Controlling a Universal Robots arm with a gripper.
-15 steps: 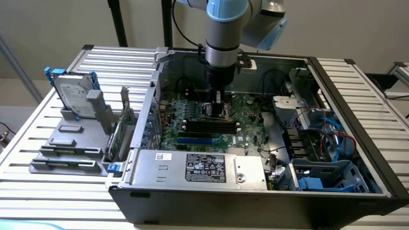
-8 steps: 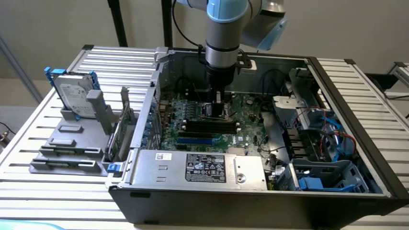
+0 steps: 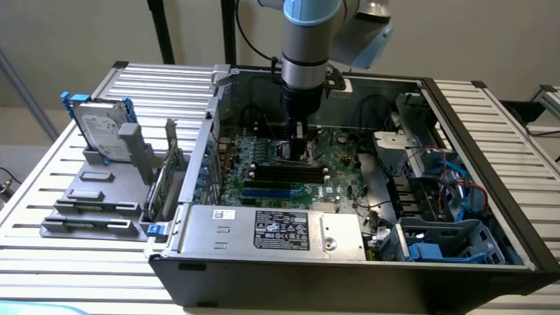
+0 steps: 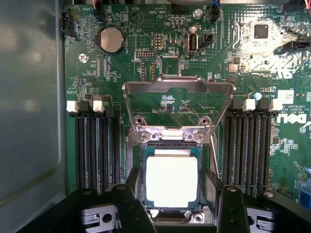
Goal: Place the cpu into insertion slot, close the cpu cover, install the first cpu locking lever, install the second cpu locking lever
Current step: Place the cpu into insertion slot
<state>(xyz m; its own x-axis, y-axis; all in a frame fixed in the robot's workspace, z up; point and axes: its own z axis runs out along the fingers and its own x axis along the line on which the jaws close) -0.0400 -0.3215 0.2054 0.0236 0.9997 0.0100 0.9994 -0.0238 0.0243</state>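
The cpu [image 4: 171, 182], a pale square chip on a green carrier, lies flat in the insertion slot [image 4: 141, 191]. Its black frame shows around the chip. The cpu cover [image 4: 177, 87], a silvery frame with a cut-out centre, stands flipped up on its hinge just beyond the slot. A thin wire locking lever [image 4: 214, 158] runs along one side of the slot. My gripper [image 4: 177, 196] hangs right above the chip, open, with one black finger [image 4: 127, 199] on each side and clear of it. In the exterior view the gripper [image 3: 298, 149] reaches straight down onto the green board [image 3: 262, 147] inside the case.
Long black memory slots [image 4: 97, 145] flank the socket on both sides. A grey labelled metal box [image 3: 280, 230] fills the case's front, a blue drive cage [image 3: 446, 244] the exterior view's right. A hard drive [image 3: 101, 128] stands in a holder on the slatted table [image 3: 52, 262].
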